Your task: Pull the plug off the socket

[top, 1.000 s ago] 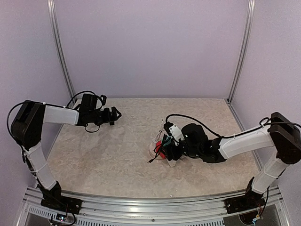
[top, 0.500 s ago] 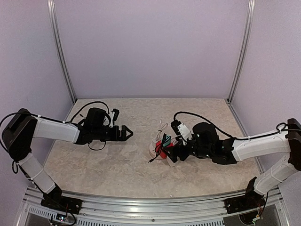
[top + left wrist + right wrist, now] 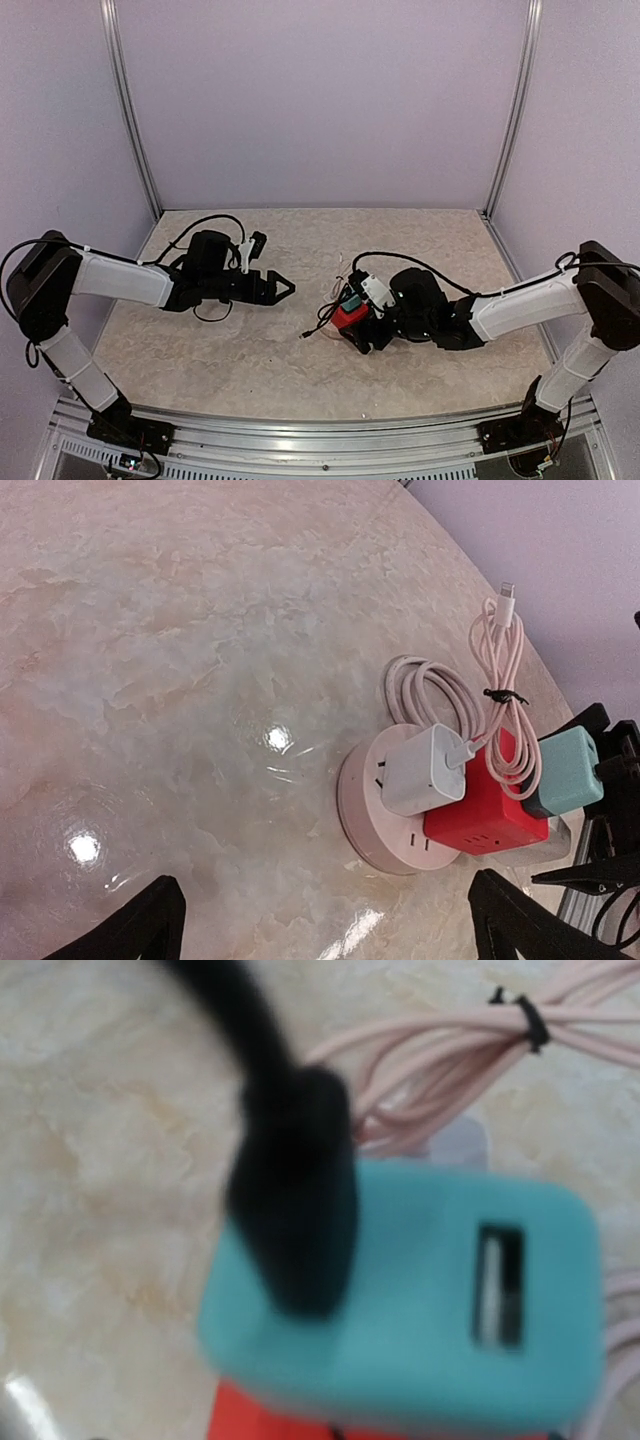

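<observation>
While the right gripper (image 3: 360,320) crowds the teal plug (image 3: 565,772), its jaws appear to flank the plug body. Whether they bear on it cannot be told: the wrist view is blurred and the fingers are out of frame.

- Plug: seated in the socket (image 3: 485,810), on the face turned away from the left arm.
- Black lead (image 3: 290,1190): enters the plug's outer face.
- Round pale base (image 3: 365,825): touching the socket, with a white charger (image 3: 425,770) on it just beside the socket.
- Bundled pink cord (image 3: 505,710): draped over the socket's top.
- Left gripper (image 3: 278,288): well apart from the socket, spread wide, empty.

Judgement: the plug is rigid, smooth and light, held by prong friction. The socket is light too and likely lifts with it unless braced. Grip the plug by its flat sides, not the lead.
</observation>
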Robot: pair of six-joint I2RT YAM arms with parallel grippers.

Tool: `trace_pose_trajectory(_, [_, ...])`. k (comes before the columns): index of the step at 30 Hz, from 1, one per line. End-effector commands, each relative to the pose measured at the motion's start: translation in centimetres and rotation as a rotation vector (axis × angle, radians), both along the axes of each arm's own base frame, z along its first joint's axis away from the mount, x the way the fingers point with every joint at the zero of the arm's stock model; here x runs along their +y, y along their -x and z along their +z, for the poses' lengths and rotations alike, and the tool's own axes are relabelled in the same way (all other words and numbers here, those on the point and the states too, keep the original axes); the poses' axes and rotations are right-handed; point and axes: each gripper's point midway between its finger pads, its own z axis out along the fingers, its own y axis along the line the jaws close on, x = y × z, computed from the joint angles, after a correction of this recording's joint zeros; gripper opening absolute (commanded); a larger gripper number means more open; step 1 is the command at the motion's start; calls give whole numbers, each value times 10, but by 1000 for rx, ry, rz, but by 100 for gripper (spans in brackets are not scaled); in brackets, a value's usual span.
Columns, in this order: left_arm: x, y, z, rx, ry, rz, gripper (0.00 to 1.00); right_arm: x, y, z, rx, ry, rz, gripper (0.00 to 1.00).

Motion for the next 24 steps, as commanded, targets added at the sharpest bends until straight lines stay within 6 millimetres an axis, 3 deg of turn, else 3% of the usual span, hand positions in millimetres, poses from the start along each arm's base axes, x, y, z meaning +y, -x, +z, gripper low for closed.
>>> trace_pose_trajectory(1, [-2, 9, 7, -22, 22, -45, 97, 15, -14, 5, -46, 0, 21, 88])
trace_pose_trajectory(9, [1, 19, 11, -30, 53, -55, 97, 17, -21, 7, -44, 15, 1, 89])
trace_pose_trajectory(14, [3, 32, 8, -27, 66, -48, 97, 14, -2, 26, 25, -92, 16, 95])
trace_pose_trajectory(20, [-11, 48, -11, 6, 32, -73, 94, -23, 23, 45, 38, -140, 7, 96])
trace_pose_trajectory(24, [-25, 56, -27, 45, 24, -89, 89, -53, 19, 58, 38, -196, -38, 98])
